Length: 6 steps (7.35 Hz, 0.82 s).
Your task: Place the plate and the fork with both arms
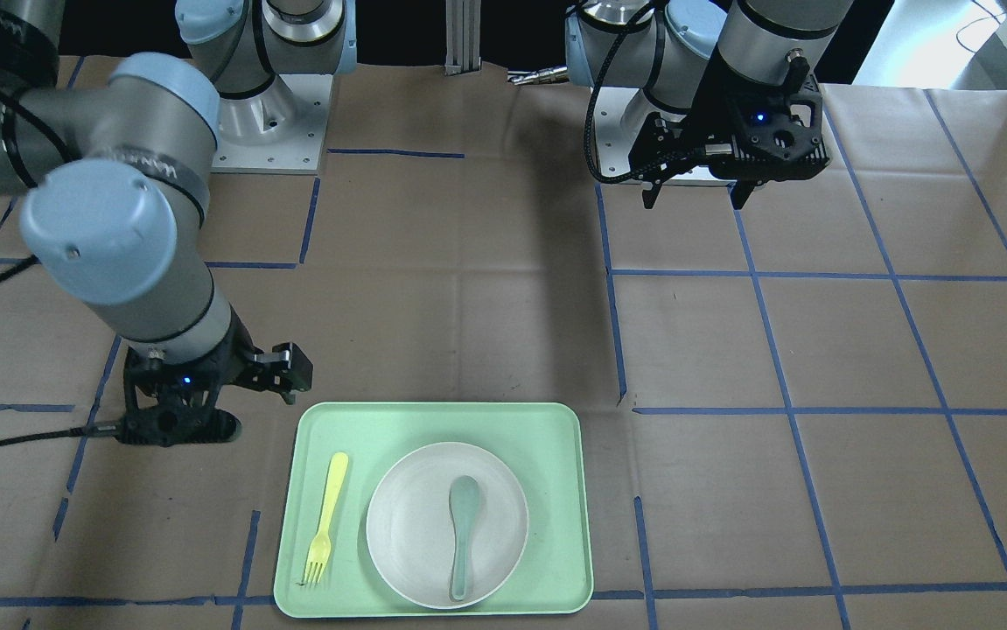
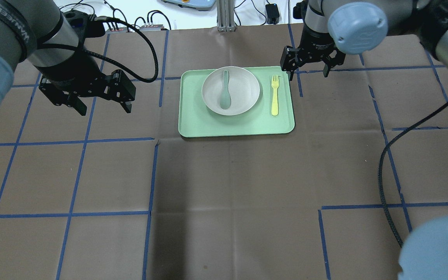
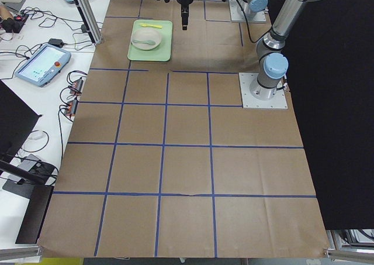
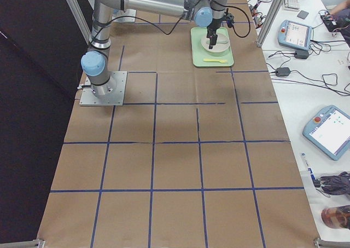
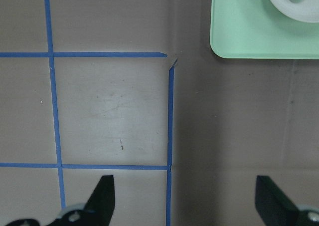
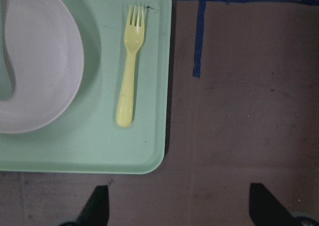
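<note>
Right tool (image 2: 308,73) released, above upper-right corner of tray (image 2: 208,124); left tool (image 2: 104,109) released, frame left. We hover beside tray, clear of fork (image 2: 274,95) handle, avoid plate (image 2: 252,92).

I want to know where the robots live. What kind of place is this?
Probably a robot lab, not a kitchen. The left arm and right arm are bolted to a table covered in brown paper with blue tape squares, and control tablets lie on side benches.

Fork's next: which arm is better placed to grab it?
Right. The right gripper is open by the tray edge nearest the fork; the left gripper sits beyond the plate, off the tray's other side.
</note>
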### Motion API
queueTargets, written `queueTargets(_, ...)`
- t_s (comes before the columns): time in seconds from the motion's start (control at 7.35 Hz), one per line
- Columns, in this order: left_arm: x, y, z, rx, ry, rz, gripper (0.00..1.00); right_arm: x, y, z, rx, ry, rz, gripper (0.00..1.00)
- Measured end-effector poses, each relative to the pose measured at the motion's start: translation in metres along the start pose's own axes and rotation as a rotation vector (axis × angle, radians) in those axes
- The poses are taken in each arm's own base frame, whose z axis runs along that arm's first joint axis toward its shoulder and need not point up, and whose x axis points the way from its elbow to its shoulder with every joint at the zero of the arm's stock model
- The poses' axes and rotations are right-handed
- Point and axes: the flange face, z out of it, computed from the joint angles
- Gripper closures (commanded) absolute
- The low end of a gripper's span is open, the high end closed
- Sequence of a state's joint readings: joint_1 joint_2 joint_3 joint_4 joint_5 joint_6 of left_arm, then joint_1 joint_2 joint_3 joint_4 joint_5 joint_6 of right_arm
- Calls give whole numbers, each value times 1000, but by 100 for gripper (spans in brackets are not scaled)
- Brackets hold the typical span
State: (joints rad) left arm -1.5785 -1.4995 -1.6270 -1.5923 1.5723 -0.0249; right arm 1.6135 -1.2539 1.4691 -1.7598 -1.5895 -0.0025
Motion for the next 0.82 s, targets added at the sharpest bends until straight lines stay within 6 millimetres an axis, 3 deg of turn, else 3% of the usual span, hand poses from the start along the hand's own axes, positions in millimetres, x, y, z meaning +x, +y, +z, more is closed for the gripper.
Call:
queueTargets(0.41,0,0,1,-1,0,-1,0,15,89,-54,-18,-8,21,0)
queueTargets(0.54,0,0,1,-1,0,-1,0,20,108,-68,-29,-10,31,0)
queueTargets(0.82,0,0,0,-1,0,0,0,28,121,-82,-31,-14,51,0)
